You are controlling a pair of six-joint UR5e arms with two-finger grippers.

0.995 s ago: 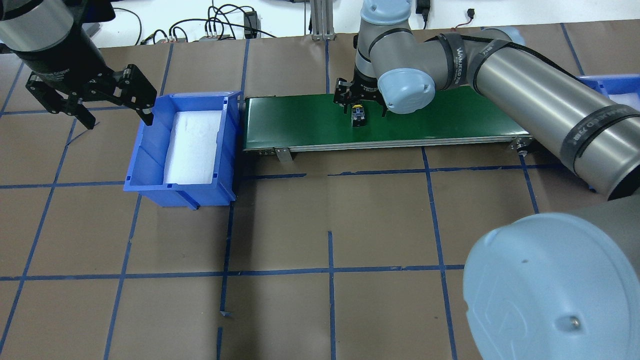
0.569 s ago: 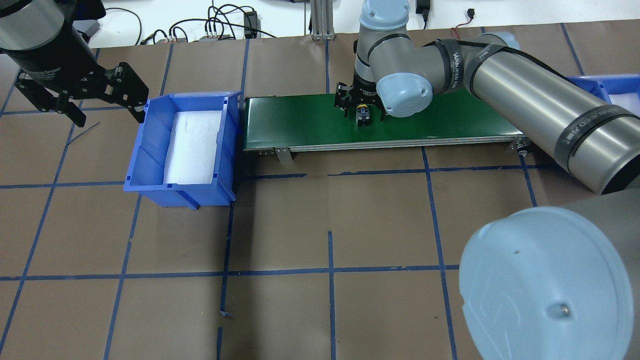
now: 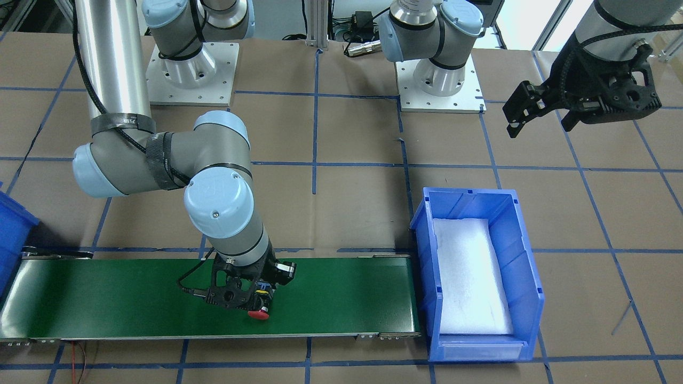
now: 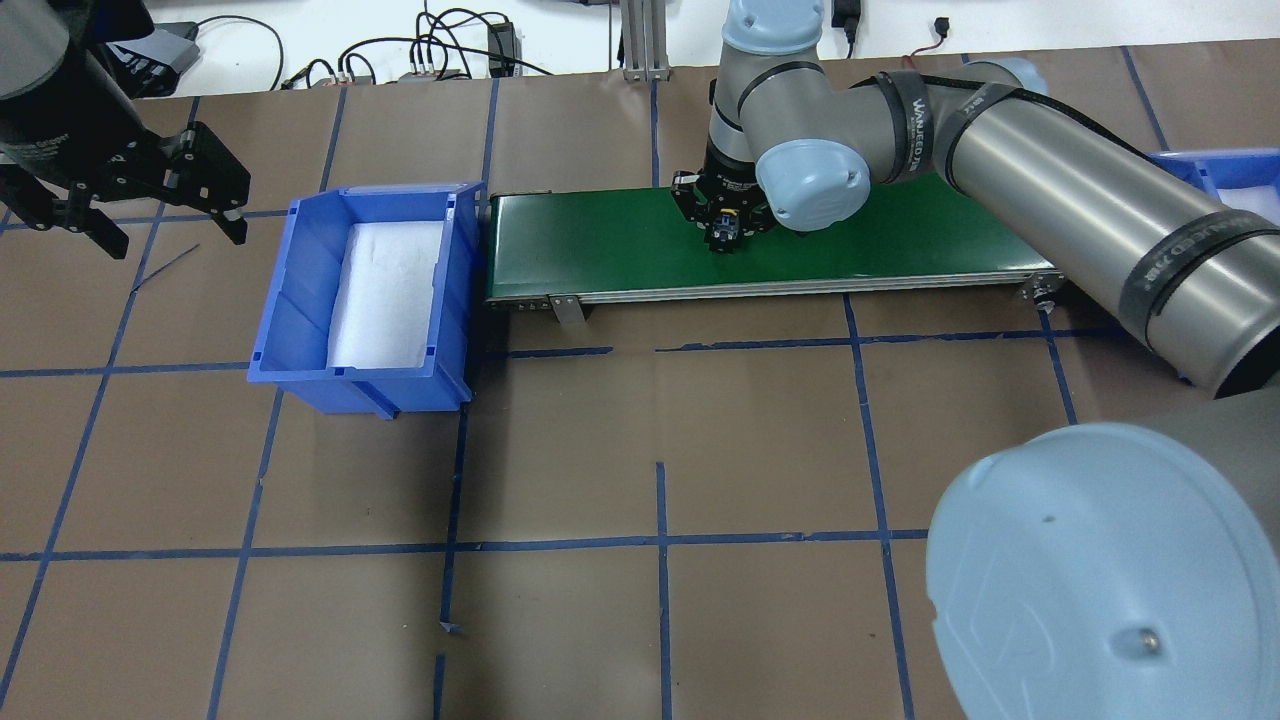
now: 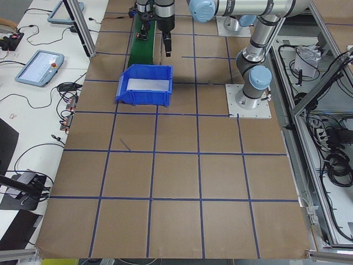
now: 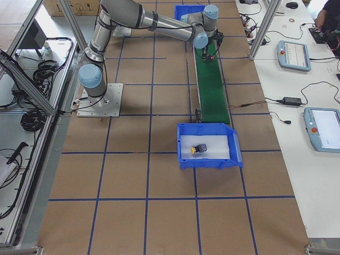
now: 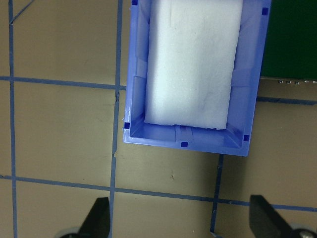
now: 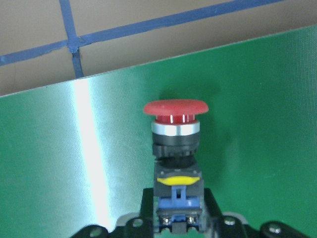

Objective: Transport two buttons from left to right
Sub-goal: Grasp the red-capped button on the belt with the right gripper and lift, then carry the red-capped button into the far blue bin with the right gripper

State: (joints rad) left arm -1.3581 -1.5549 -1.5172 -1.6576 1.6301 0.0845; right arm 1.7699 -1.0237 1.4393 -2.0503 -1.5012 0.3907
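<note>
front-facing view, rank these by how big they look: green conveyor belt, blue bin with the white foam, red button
1. green conveyor belt
2. blue bin
3. red button, by far the smallest

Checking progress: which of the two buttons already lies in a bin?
The yellow-capped button, lying in the right blue bin; the red-capped button sits on the green belt in the right gripper.
</note>
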